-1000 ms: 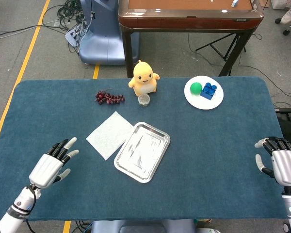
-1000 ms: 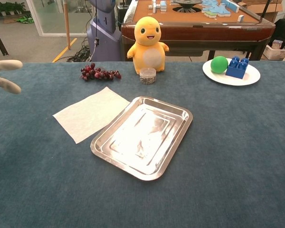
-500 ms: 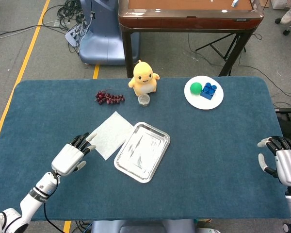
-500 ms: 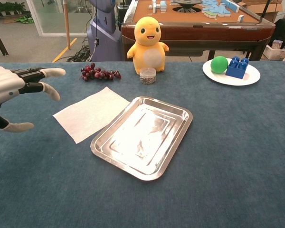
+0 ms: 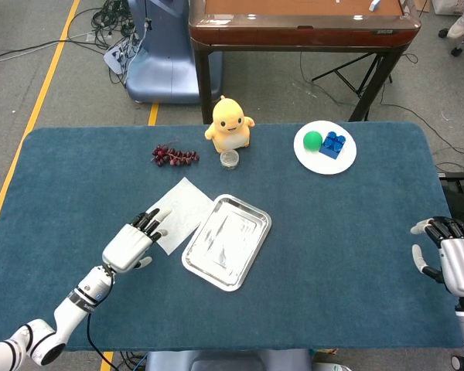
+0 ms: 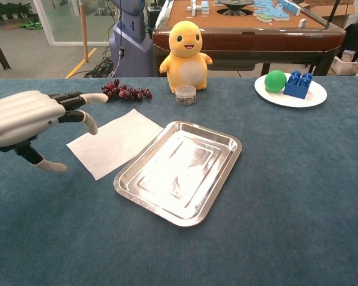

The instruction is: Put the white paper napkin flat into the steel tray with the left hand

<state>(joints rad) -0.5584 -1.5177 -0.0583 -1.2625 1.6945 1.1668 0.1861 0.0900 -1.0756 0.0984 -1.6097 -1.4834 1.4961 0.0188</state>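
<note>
One white paper napkin lies flat beside one bare steel tray. One white plate holds a green ball and blue block. Left hand hovers with fingers spread, holding nothing; right hand likewise.

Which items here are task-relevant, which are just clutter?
In play: white paper napkin, steel tray, left hand.

Clutter: grapes, yellow plush toy, small clear jar, white plate with green ball and blue block.
</note>
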